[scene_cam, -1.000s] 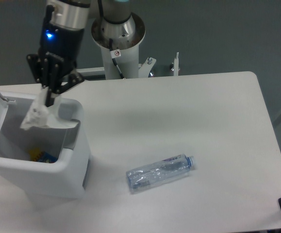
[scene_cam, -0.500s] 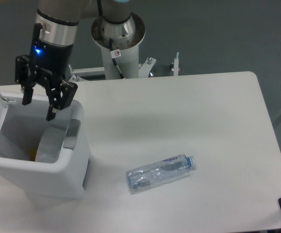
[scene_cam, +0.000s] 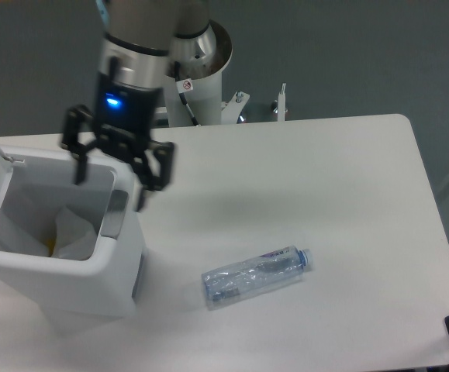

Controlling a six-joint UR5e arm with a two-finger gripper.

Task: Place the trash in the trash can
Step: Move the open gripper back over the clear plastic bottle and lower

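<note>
Here, gripper (jaws apart) over bin — bottle on table.

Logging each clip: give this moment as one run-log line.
gripper: open, empty, above trash can rim | wrapper: inside can | bottle: on table, untouched | next: probably bottle

Trash can: smooth white plastic, slight sheen, grey plastic panel on its right rim. Inside it, wrapper looks thin, pale, crinkled plastic. Bottle, right of the trash can: clear crushed plastic, glossy, blue cap. Table: smooth matt white. Gripper above the trash can: matt black fingers, brushed silver metal wrist.
</note>
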